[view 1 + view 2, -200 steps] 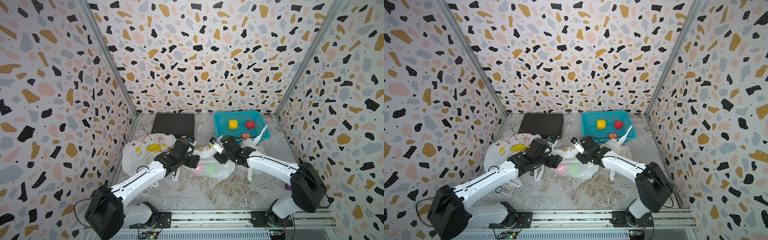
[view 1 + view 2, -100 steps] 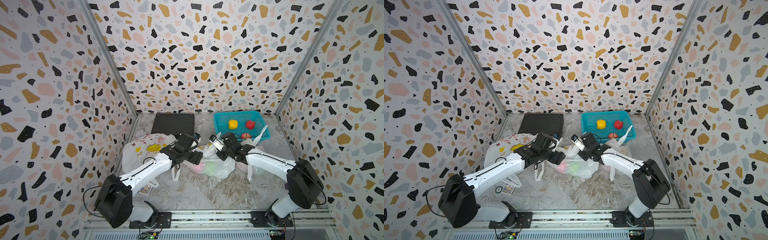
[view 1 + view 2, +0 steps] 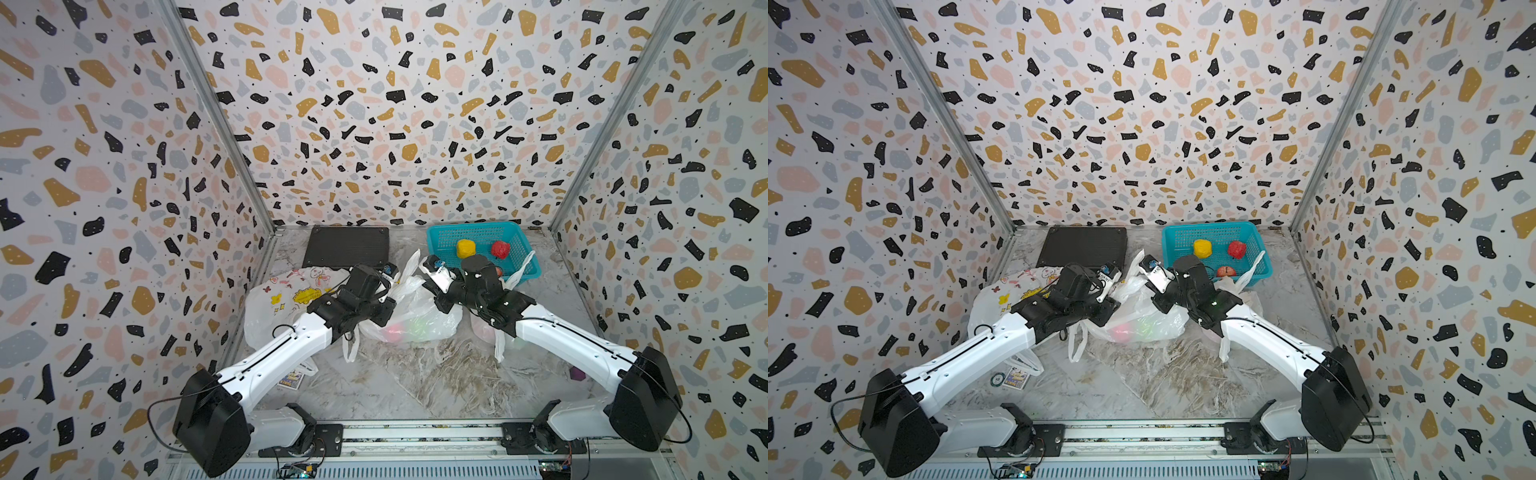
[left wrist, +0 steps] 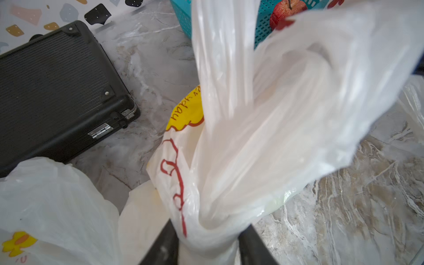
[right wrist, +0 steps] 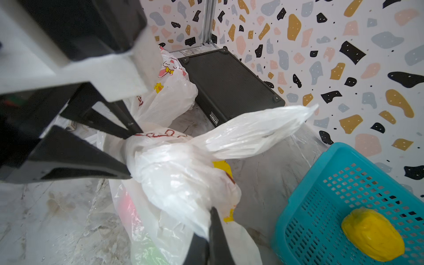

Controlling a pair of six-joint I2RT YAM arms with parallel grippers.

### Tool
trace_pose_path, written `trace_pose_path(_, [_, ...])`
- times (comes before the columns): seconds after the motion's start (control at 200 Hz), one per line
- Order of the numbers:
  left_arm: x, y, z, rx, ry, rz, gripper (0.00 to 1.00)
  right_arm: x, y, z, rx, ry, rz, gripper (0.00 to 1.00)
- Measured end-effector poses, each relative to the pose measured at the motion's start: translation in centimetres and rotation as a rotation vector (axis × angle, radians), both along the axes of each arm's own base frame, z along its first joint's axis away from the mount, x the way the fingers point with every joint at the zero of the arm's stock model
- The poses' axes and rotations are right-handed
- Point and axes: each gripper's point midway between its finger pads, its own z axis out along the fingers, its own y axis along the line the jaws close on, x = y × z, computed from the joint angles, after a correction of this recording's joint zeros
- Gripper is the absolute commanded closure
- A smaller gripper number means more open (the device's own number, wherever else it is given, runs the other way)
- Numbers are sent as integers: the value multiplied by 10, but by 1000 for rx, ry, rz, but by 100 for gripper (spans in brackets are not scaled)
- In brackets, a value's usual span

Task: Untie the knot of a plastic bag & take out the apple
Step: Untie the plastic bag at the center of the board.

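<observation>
On the marble worktop (image 3: 415, 382) the plastic bag (image 3: 415, 320) lies in the middle, between the two arms, and we judge the task to be at its first step. Both arms have reached the gathered top of the bag. The left pincer (image 4: 208, 227) is clenched around the bunched neck, with film squeezed between its fingers. The right pincer (image 5: 212, 218) is clamped tight on a fold of the same film from the opposite side. Between the two grips sits the knot (image 5: 172, 167), a crumpled lump with one loose ear sticking out towards the far wall. It does not look undone to us. The apple (image 3: 392, 332), by our guess the pinkish round shape beside a green one, lies inside the closed bag. What remains, as we see it, is pulling the knot apart, opening the mouth and lifting the fruit out.
</observation>
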Motion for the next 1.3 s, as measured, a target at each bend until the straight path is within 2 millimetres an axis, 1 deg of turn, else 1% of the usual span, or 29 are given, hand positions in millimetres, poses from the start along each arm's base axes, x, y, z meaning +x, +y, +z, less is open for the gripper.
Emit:
trace_pose_path(0.045, [-1, 2, -1, -3, -6, 3, 85, 5, -7, -2, 15, 16, -26, 100])
trace_pose_path(0.085, [-3, 6, -1, -5, -11, 10, 86, 12, -17, -4, 31, 31, -63, 100])
trace_pose_path(0.15, [-6, 14, 0, -19, -25, 31, 90, 23, -40, -12, 62, 67, -148, 100])
trace_pose_path(0.21, [-9, 23, 3, -35, -41, 57, 92, 32, -62, -18, 88, 101, -226, 100])
trace_pose_path(0.31, [-11, 36, 7, -65, -66, 102, 93, 46, -88, -21, 140, 148, -338, 100])
trace_pose_path(0.38, [-11, 42, 12, -87, -81, 129, 92, 55, -103, -22, 173, 178, -414, 100])
trace_pose_path(0.42, [-11, 43, 17, -102, -95, 136, 92, 57, -108, -23, 195, 201, -442, 100])
trace_pose_path(0.521, [-9, 48, 31, -140, -129, 168, 99, 64, -125, -26, 254, 255, -516, 100])
trace_pose_path(0.561, [-7, 50, 36, -159, -144, 180, 100, 65, -127, -27, 274, 275, -522, 100])
trace_pose_path(0.611, [-4, 53, 43, -174, -155, 198, 100, 65, -124, -23, 304, 292, -509, 100])
trace_pose_path(0.676, [3, 58, 54, -187, -167, 223, 100, 67, -118, -13, 342, 298, -484, 100])
trace_pose_path(0.726, [8, 59, 71, -201, -188, 234, 100, 72, -114, 2, 375, 283, -464, 100])
trace_pose_path(0.781, [11, 59, 96, -232, -231, 238, 100, 76, -109, 20, 413, 253, -435, 100])
trace_pose_path(0.846, [9, 60, 121, -281, -288, 236, 100, 74, -105, 38, 450, 212, -395, 100])
trace_pose_path(0.881, [4, 61, 129, -310, -310, 235, 100, 69, -102, 43, 463, 196, -374, 100])
trace_pose_path(0.916, [-2, 63, 132, -341, -330, 233, 100, 63, -100, 43, 471, 187, -360, 100])
trace_pose_path(0.931, [-5, 63, 131, -355, -333, 232, 100, 59, -100, 40, 470, 190, -355, 100])
trace_pose_path(0.951, [-10, 64, 130, -376, -337, 226, 100, 55, -99, 36, 468, 193, -351, 97])
trace_pose_path(0.986, [-16, 64, 118, -405, -327, 224, 100, 47, -100, 25, 458, 213, -352, 92])
trace_pose_path(1.036, [-26, 63, 92, -437, -287, 221, 100, 36, -100, 1, 425, 267, -362, 80])
trace_pose_path(1.046, [-27, 63, 86, -441, -277, 220, 99, 34, -101, -4, 418, 280, -368, 77])
trace_pose_path(1.081, [-32, 63, 62, -442, -227, 226, 82, 28, -104, -21, 385, 322, -392, 70])
trace_pose_path(1.101, [-35, 63, 47, -436, -193, 229, 73, 24, -107, -30, 361, 342, -406, 68])
trace_pose_path(1.151, [-41, 63, 18, -418, -121, 240, 48, 16, -116, -46, 313, 385, -450, 63])
trace_pose_path(1.166, [-43, 64, 10, -411, -99, 245, 44, 13, -119, -48, 300, 391, -460, 62])
trace_pose_path(1.186, [-46, 65, 0, -398, -70, 252, 43, 9, -123, -50, 287, 400, -476, 59])
trace_pose_path(1.221, [-50, 67, -7, -389, -39, 263, 40, 3, -128, -47, 274, 396, -490, 56])
trace_pose_path(1.256, [-53, 68, -5, -391, -39, 263, 37, -3, -133, -40, 270, 384, -497, 56])
trace_pose_path(1.296, [-56, 70, 4, -403, -55, 264, 33, -11, -135, -28, 270, 360, -496, 53])
